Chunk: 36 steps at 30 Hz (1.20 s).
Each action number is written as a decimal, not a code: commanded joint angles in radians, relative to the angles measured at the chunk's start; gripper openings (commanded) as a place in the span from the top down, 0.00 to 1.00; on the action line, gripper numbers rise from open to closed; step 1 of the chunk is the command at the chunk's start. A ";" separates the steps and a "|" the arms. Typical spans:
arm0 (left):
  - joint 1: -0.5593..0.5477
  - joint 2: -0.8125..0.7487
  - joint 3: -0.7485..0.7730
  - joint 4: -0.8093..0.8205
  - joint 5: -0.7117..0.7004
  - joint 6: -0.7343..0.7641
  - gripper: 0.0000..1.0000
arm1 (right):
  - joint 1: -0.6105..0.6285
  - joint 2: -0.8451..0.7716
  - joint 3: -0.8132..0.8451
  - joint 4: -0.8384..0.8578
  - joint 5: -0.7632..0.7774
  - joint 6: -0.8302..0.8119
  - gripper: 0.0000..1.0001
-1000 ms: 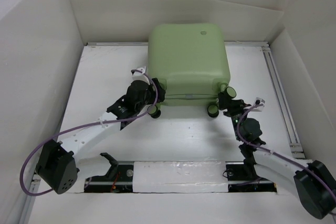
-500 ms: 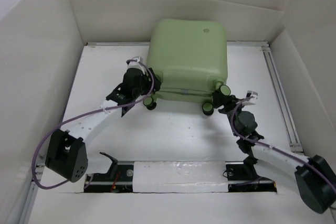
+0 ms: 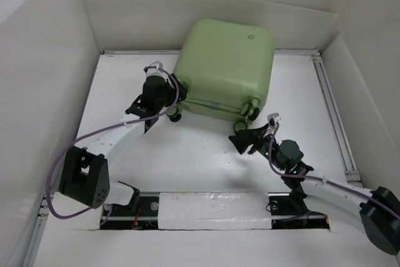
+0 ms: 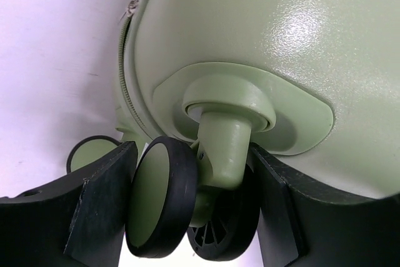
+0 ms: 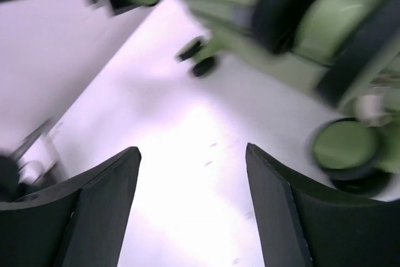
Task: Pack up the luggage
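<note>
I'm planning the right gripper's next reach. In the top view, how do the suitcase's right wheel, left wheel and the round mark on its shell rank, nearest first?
From the right gripper:
1. right wheel, just beyond it, at the near right corner of the luggage.
2. left wheel, across at the near left corner.
3. round mark, on the shell's far side.

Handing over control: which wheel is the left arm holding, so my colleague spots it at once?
Find the green suitcase on the far half of the table. Go to the left corner of its near edge. The twin wheel there sits clamped between the left fingers; the right-corner wheels stand free.
</note>
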 commanded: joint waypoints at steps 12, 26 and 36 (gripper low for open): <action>-0.037 -0.051 0.111 0.205 0.066 -0.055 1.00 | 0.029 -0.166 -0.051 -0.269 0.372 0.191 0.29; -0.037 -0.102 -0.005 0.267 0.111 -0.064 1.00 | -0.043 0.377 0.047 0.321 0.323 -0.035 0.44; -0.048 -0.120 -0.063 0.286 0.132 -0.064 1.00 | 0.027 0.566 0.018 0.605 0.538 -0.035 0.44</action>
